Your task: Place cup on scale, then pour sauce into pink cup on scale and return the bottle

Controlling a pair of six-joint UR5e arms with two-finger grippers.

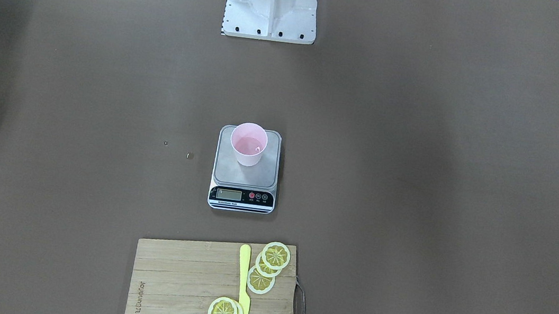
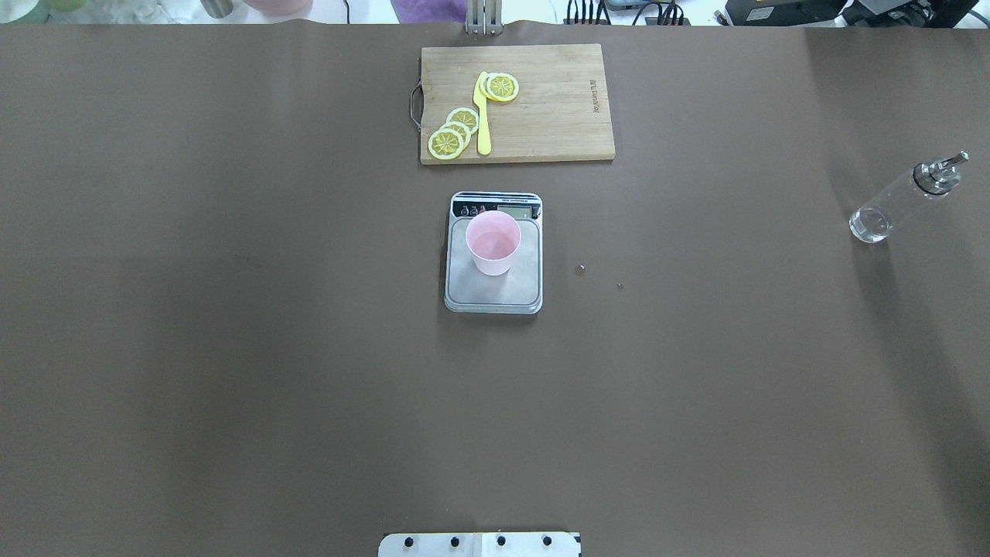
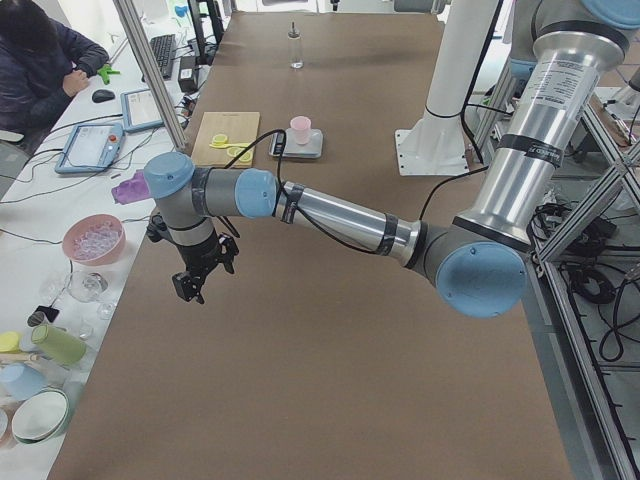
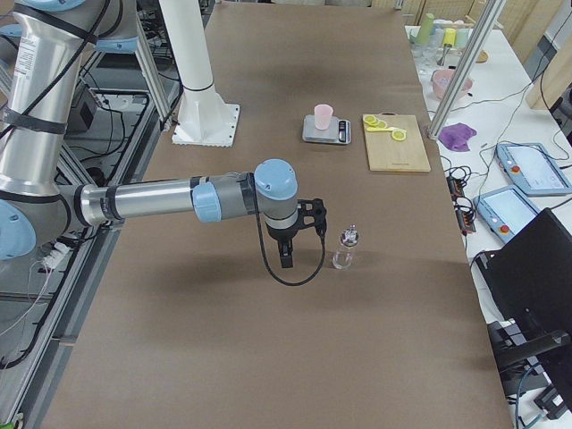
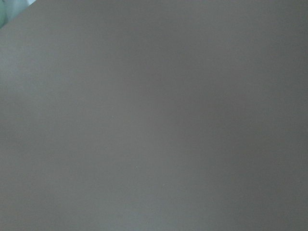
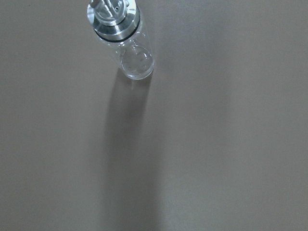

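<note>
You have the cup (image 2: 493, 242) upright on the scale (image 2: 493, 290), about the middle of its platform, so the platform takes its weight. Both sit well apart from either gripper. The bottle (image 4: 344, 248) stands upright on the desk (image 2: 232, 348) just beside the right gripper (image 4: 286, 255), not touching it. The return step looks done (judgement only). That gripper points down; whether it's wide or narrow, cannot tell from the side view. The left gripper (image 3: 200, 275) hangs over bare desk, far from every task thing, out of the way; its opening can't be told either. Two small drops (image 2: 581, 269) lie between scale and bottle.
</note>
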